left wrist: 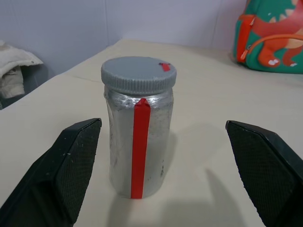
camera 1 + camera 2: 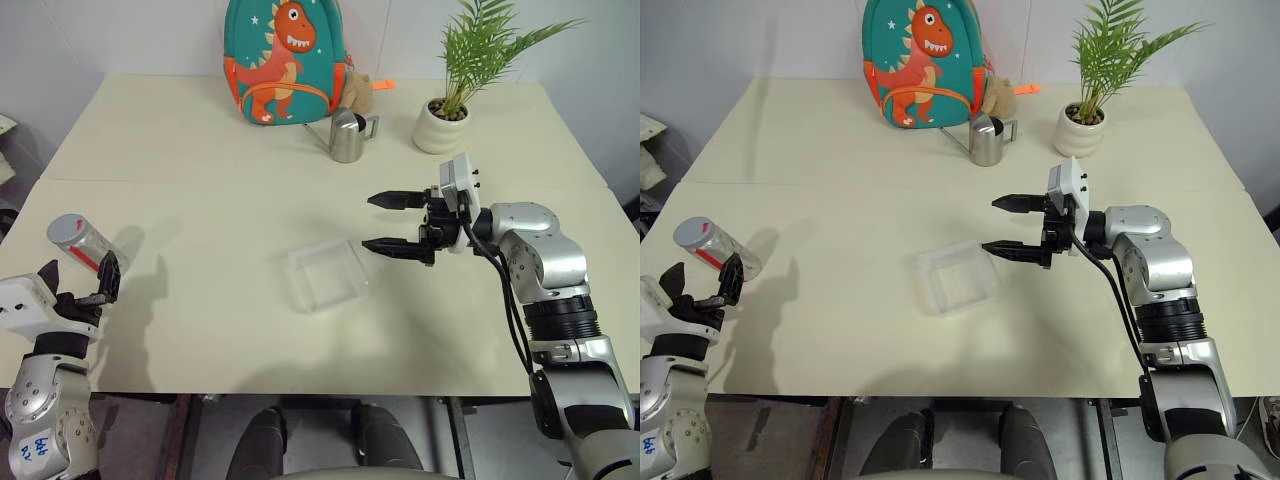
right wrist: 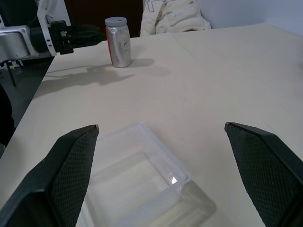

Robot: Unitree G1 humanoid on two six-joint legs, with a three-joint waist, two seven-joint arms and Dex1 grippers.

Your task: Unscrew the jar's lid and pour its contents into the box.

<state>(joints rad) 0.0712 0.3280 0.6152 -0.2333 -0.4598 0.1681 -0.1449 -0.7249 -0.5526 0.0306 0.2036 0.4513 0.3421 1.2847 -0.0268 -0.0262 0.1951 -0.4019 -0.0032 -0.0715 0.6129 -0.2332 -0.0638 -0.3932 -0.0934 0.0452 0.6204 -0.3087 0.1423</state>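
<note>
Black, both pairs of my fingers, and both spread wide with nothing between them. Left fingers (image 1: 78,170): pointing forward at the near left edge of the desk (image 2: 200,200), one to each side of the jar (image 1: 138,137) but not touching it. Right fingers (image 2: 395,200): pointing level toward my left, hovering just over the right edge of the box (image 2: 327,273), apart from it.

Jar: silvery body with a red strip down its side, upright on the desk at my far left, just ahead of the left fingers. Lid (image 1: 138,74): grey, ribbed, a small red mark on top, seated on the jar. Contents: I cannot tell through the body.

Box: clear plastic, shallow, rounded corners, near the middle of the desk, well apart from the jar.

Further back: steel pitcher (image 2: 347,136) with a handle; teal dinosaur backpack (image 2: 285,62); potted palm (image 2: 446,122) in a white pot.
</note>
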